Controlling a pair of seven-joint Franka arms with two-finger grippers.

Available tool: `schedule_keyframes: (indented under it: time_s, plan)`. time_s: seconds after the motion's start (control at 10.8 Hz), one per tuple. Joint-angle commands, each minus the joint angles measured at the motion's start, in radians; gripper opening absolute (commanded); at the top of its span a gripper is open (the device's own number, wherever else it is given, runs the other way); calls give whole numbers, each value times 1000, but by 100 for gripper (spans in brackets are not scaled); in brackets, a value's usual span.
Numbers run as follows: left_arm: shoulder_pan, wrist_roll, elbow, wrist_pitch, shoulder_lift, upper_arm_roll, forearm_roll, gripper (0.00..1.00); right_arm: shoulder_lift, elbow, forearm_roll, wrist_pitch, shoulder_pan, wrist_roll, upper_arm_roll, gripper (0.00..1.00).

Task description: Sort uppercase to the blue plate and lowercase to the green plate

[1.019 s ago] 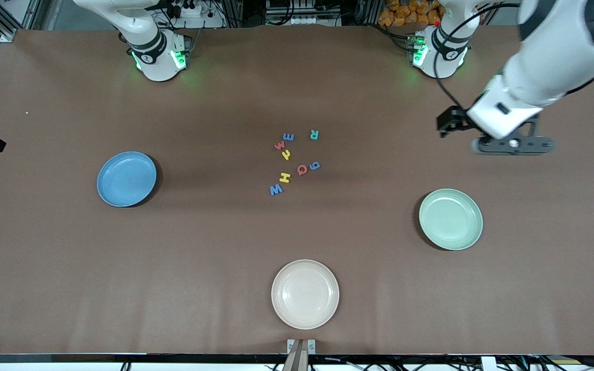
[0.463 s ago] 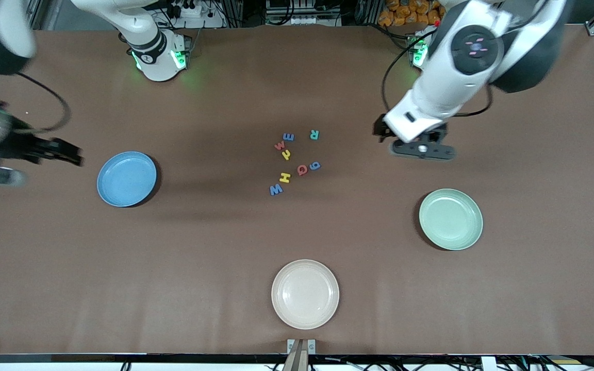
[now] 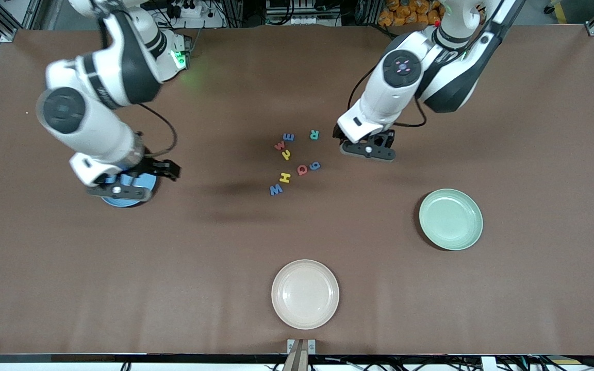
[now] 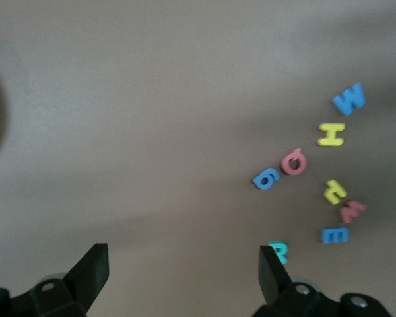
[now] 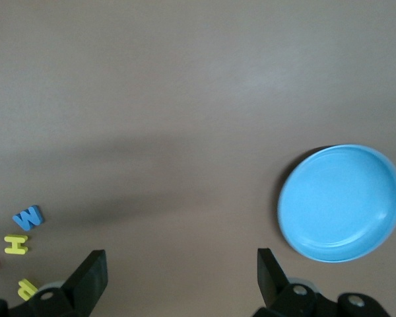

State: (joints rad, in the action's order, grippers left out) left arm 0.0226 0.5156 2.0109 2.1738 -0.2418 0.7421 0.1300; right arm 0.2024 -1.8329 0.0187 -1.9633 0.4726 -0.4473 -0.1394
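Note:
Eight small foam letters lie in a cluster mid-table: teal R, blue E-shaped letter, red w, small yellow letter, blue g, red Q, yellow H, blue W. My left gripper hangs open and empty over bare table beside the R, which shows by one fingertip in the left wrist view. My right gripper is open and empty over the blue plate, hiding most of it. The green plate is empty.
An empty cream plate sits near the table's front edge, nearer the front camera than the letters. In the right wrist view the blue plate is empty, with the W and H off to one side.
Both arms have swung in. The left gripper moved from the left arm's end of the table to beside the letters. The right gripper came from the table's edge to over the blue plate.

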Motion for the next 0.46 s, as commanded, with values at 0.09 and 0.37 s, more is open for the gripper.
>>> schedule_keyframes:
  time_s: [0.09, 0.37]
  plan:
    - [-33, -2, -20, 70, -135, 25, 225, 100, 3, -111, 46, -160, 70, -77, -6, 100]
    - [-88, -144, -55, 155, -268, 26, 429, 100, 15, -112, 46, -160, 64, -77, -8, 100]
